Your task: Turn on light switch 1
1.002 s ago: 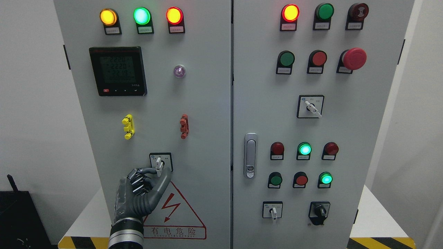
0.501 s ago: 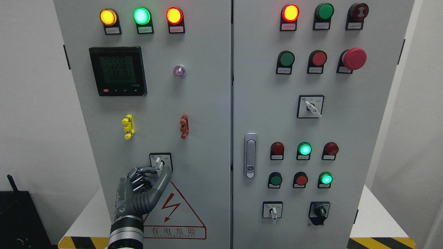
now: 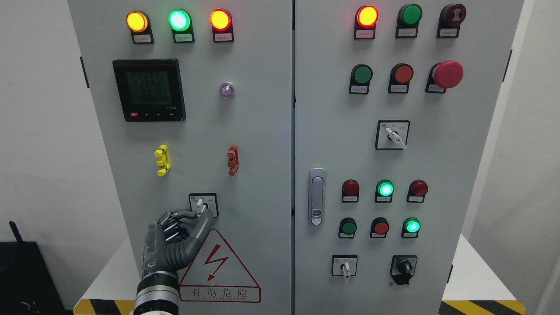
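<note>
While the left hand (image 3: 177, 238) is raised at lower left, thumb & index are pinched on the switch (image 3: 200, 206) lever, upright, just above the knuckles.

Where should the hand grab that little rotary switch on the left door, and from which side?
Probably pinch the white lever of the rotary switch across its flat sides, coming from below-left where the left hand is; it juts out, nearly upright.

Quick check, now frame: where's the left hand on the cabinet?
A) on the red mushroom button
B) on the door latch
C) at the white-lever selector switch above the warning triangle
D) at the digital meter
C: the left hand is at the selector switch on the left door, thumb and forefinger at its white lever, just above the warning triangle.
</note>
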### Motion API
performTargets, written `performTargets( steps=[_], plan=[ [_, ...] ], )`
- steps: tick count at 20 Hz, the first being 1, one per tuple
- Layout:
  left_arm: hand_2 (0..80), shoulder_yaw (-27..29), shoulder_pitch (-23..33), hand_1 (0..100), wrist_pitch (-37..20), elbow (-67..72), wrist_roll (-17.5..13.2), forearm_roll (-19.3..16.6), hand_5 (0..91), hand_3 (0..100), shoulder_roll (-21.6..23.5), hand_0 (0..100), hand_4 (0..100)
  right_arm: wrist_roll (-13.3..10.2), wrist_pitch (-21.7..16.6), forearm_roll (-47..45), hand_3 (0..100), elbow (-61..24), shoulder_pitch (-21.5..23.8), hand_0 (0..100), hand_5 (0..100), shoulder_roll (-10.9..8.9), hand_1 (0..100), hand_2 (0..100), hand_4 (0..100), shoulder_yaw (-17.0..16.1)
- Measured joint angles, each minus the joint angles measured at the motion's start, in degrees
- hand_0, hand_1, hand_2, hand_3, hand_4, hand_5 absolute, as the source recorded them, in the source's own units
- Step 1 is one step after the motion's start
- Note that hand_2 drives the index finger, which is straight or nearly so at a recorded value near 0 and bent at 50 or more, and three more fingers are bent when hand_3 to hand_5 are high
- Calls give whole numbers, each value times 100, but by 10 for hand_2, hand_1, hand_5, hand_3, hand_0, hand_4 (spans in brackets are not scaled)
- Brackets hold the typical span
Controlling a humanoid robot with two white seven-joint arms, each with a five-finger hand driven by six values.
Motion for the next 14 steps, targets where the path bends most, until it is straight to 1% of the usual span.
performTargets(
  steps=[14],
  plan=[
    [560, -95, -41, 708, 66, 3, -1, 5, 856, 908, -3, 140, 915, 0, 0, 0, 0, 0, 0, 0, 0, 0, 0, 0, 0, 0]
  ],
)
